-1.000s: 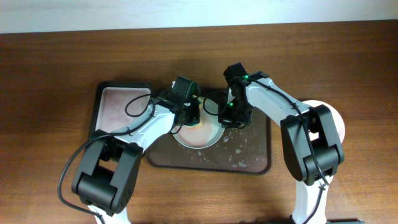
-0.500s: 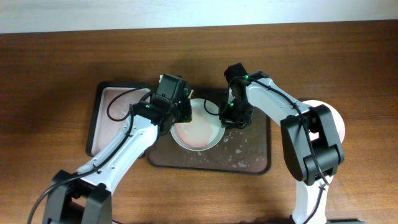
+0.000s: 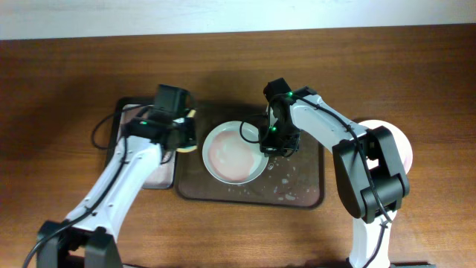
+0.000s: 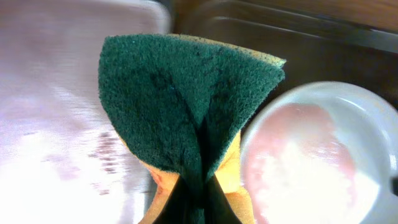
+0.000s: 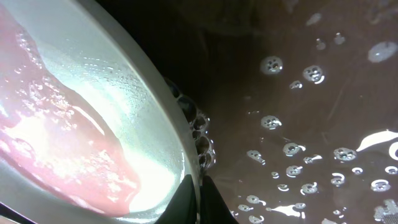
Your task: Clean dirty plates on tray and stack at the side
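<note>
A white plate point(image 3: 233, 152) with a thin pinkish film of sauce water lies at the left of the dark brown tray point(image 3: 301, 195). My right gripper point(image 3: 269, 144) is shut on the plate's right rim; in the right wrist view its fingers point(image 5: 186, 202) pinch the rim of the plate point(image 5: 93, 118), one inside and one outside. My left gripper point(image 3: 183, 132) is shut on a green and yellow sponge point(image 4: 186, 106), folded between the jaws. It hangs just left of the plate point(image 4: 311, 162), over the edge between the two trays. A pinkish-white plate point(image 3: 405, 145) sits on the table at the right, partly under my right arm.
The smaller black-rimmed sponge tray point(image 3: 134, 119), wet and whitish, lies left of the brown tray. Water drops and foam bubbles point(image 5: 292, 149) dot the brown tray's floor right of the plate. Bare wooden table surrounds both trays.
My left arm has carried the sponge off the plate and leftwards to the edge of the sponge tray. The plate and my right gripper have barely moved.
</note>
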